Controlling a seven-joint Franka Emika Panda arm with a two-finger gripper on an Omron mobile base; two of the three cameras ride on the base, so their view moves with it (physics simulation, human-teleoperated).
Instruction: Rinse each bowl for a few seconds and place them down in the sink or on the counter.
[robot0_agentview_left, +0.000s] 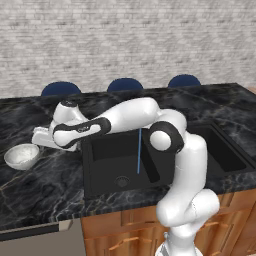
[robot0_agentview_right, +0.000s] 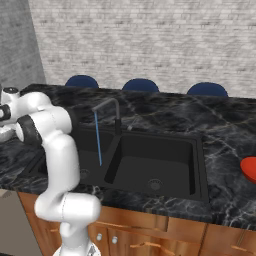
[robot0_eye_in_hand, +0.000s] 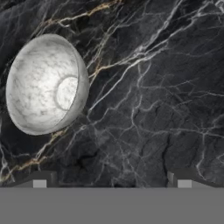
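With its jaws spread wide and nothing between them, the tool (robot0_eye_in_hand: 111, 183) hangs over bare glossy black marble, its two small dark fingertips (robot0_eye_in_hand: 40, 181) rising at the lower edge of the hand view. Just beside it sits the bowl (robot0_agentview_left: 22, 156), a small round white vessel with a grey-speckled, mottled inside and a paler flat circle at its bottom; it stands upright on the desk (robot0_agentview_left: 50, 185), mouth facing up, and being round it has no long axis. The desk is polished black stone streaked with pale white and gold veins, carried on light wooden cabinets (robot0_agentview_left: 125, 235). To the bowl's right lies the matte black rectangular sink (robot0_agentview_left: 102, 175), where a thin blue stream (robot0_agentview_left: 139, 152) falls from the slim dark faucet (robot0_agentview_right: 111, 107) into the basin.
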